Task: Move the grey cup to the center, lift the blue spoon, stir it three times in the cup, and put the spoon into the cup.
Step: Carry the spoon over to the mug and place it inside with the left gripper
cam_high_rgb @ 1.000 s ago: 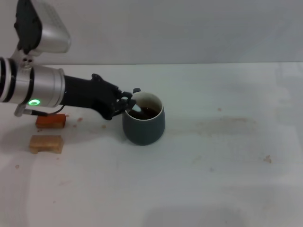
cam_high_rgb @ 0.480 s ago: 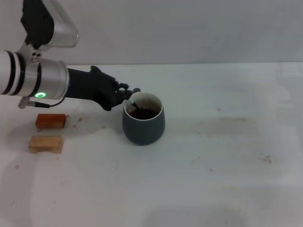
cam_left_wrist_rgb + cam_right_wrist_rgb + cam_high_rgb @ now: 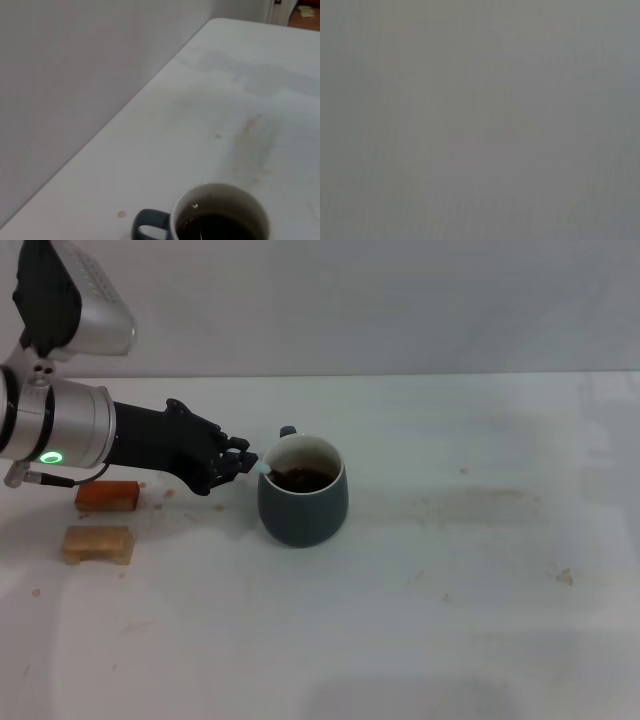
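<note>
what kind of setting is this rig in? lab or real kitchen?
Likely a lab test bench, not a kitchen: a bare white table against a blank wall, one grey cup of dark liquid, and two small blocks beside the left gripper.

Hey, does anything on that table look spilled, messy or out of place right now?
Nothing is spilled. The grey cup stands upright holding dark liquid, the blue spoon held in it by the left pincer. The table carries faint brownish smears and specks right of the cup. The left pincer is beside the cup.
</note>
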`<state>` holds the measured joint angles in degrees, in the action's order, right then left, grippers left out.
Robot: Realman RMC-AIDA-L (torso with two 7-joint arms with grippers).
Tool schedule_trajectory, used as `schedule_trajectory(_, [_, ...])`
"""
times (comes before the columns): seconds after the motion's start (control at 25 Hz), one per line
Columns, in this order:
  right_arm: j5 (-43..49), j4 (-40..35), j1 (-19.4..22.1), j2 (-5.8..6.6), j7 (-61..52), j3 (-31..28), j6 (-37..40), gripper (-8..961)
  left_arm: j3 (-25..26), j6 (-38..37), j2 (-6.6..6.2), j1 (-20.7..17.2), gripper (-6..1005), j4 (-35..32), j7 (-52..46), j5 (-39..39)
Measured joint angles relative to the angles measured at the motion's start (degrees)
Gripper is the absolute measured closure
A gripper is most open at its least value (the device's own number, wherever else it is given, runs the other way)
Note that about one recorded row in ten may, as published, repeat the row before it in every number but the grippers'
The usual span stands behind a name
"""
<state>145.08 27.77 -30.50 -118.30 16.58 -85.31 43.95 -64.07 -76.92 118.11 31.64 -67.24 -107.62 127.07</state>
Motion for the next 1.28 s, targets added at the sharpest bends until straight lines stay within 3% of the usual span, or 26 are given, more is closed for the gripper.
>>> schedule_trajectory(0.32, [0.1, 0.0, -0.1, 0.00, -0.3, 0.3, 0.0, 409, -1.0, -2.2, 0.30, -0.2, 854, -2.1, -1.9, -1.8])
schedule_trajectory(0.6, [0.1, 0.0, 0.2, 0.00, -0.3, 0.3, 0.0, 408, -4.2, 5.9, 0.43, 1.8, 854, 1.3, -1.6, -3.2])
schedule_trajectory(0.8, [0.1, 0.0, 0.3, 0.00, -0.4, 0.3, 0.0, 408, -3.4, 10.3, 0.45, 3.9, 854, 4.5, -1.6, -1.4])
schedule_trajectory(1.08, [0.1, 0.0, 0.3, 0.01, -0.3, 0.0, 0.0, 408, -1.3, 9.5, 0.20, 3.7, 854, 3.8, -3.9, 4.0])
schedule_trajectory(1.28, [0.1, -0.2, 0.2, 0.10, -0.3, 0.0, 0.0, 408, 0.8, 4.6, -0.05, 2.7, 854, 1.1, -5.7, 6.2])
